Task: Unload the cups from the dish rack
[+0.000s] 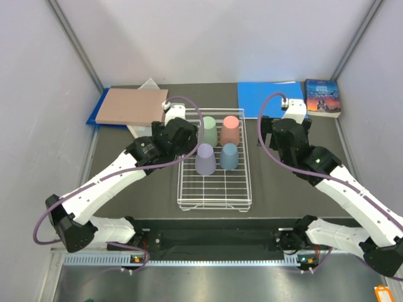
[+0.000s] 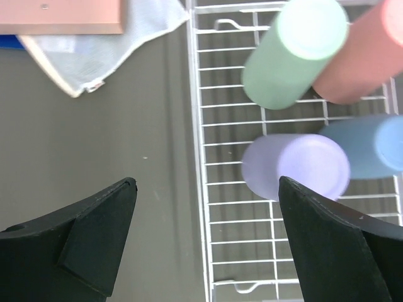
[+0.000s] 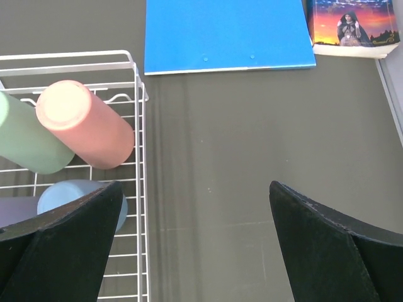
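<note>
Over the left rim of the dish rack (image 1: 214, 185) hangs the left gripper (image 2: 206, 184), jaws wide apart, with the purple cup (image 2: 296, 167) standing upside down just inside that rim, while the right gripper (image 3: 195, 185), also wide apart, waits farther off, past the rack's right rim.

The four cups (image 1: 208, 131) look like smooth matt plastic, the dish rack (image 1: 214, 189) is thin white-coated wire, the bench (image 1: 283, 189) a dull dark grey surface, the cloth (image 2: 126, 38) a fine white weave, and the book (image 1: 322, 96) has a printed paper cover.
</note>
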{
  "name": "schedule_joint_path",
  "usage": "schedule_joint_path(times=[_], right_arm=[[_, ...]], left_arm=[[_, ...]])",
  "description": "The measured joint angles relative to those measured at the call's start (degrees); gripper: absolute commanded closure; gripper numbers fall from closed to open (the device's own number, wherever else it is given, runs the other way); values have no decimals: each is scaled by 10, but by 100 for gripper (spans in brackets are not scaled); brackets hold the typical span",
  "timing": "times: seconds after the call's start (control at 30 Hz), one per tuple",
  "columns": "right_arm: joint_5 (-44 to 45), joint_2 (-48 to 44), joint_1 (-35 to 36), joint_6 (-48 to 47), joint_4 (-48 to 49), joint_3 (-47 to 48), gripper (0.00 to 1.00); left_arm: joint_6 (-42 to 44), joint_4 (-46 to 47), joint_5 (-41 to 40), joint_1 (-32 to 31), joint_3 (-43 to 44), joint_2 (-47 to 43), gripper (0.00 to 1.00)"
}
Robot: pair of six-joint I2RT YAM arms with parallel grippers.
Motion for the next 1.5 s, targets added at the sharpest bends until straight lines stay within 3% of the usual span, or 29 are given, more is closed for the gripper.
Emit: schedule_joint_path(times=[0.47, 0.77, 1.0, 1.1, 1.23, 1.27, 1.3, 1.5], right_arm=[[-22, 26, 0, -16, 3, 1, 0], [-25, 26, 0, -16, 3, 1, 0], [-26, 26, 1, -21, 3, 1, 0], [-25, 26, 1, -24, 3, 1, 0], [-25, 26, 1, -26, 3, 1, 0], [-25, 26, 1, -27, 3, 1, 0], [-25, 26, 1, -27, 3, 1, 0], [-25, 26, 1, -28, 3, 1, 0]], left_arm=[[8, 65, 95, -40, 27, 87, 1], [2, 82, 110, -40, 27, 146, 1], [-17, 83, 104, -40, 27, 179, 18], [-22, 79, 97, -40, 27, 186, 36], [-28, 76, 91, -40, 28, 187, 72], [-28, 76, 89, -40, 28, 187, 89], [-31, 74, 87, -40, 28, 187, 99], [-32, 37, 59, -40, 57, 187, 100]])
